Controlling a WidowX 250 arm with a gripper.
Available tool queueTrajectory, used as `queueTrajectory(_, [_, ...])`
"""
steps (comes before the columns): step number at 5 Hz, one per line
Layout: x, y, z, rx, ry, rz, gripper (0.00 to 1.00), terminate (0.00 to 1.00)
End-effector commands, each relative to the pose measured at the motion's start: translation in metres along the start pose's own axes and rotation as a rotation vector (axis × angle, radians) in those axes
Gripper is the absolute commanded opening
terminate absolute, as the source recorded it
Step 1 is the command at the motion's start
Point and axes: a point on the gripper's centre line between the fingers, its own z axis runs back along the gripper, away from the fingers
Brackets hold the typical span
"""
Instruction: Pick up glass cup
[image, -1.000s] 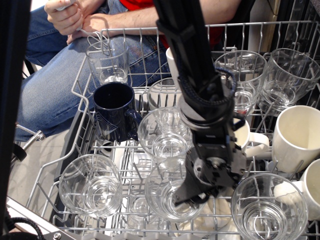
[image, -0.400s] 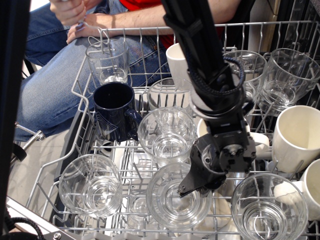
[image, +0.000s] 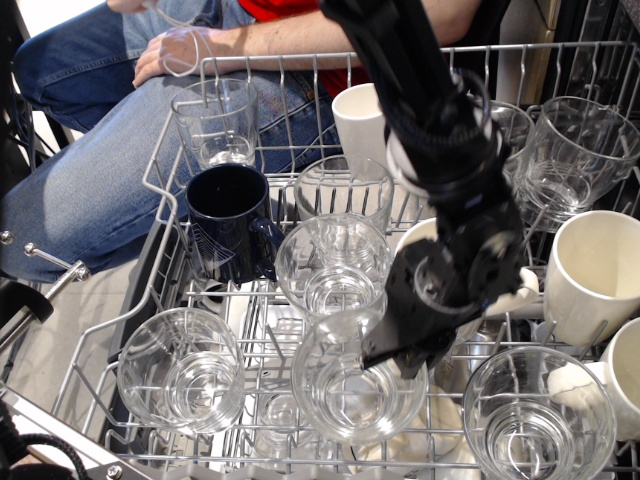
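Note:
Several clear rounded glass cups stand mouth-up in a wire dishwasher rack (image: 152, 186). My gripper (image: 403, 352) hangs from the black arm at the front centre. Its dark fingers close over the right rim of the front-centre glass cup (image: 345, 390), which sits slightly raised and tilted. One finger seems to be inside the cup and one outside. Other glass cups are at the front left (image: 180, 372), the middle (image: 332, 262), the front right (image: 538, 428) and the back right (image: 578, 150).
A navy mug (image: 228, 222) stands left of the middle cup. A tall straight glass (image: 215, 122) is at the back left. White mugs stand at the right (image: 600, 272) and back (image: 362, 118). A seated person's leg (image: 110, 150) is beside the rack's left side.
My gripper has moved up a little, then settled on the front-centre cup's right rim. That cup now sits a little higher. The person's hand has shifted.

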Motion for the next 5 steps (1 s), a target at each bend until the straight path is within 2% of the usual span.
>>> queueTrajectory(1, [0.025, -0.021, 0.067, 0.007, 0.001, -0.054, 0.00, 0.00])
queueTrajectory(3, [0.037, -0.013, 0.140, -0.029, -0.037, -0.186, 0.00, 0.00])
queueTrajectory(4, [0.022, 0.006, 0.153, -0.019, -0.006, -0.234, 0.00, 0.00])
queueTrajectory(5, [0.021, 0.006, 0.156, -0.012, -0.012, -0.269, 0.00, 1.00])
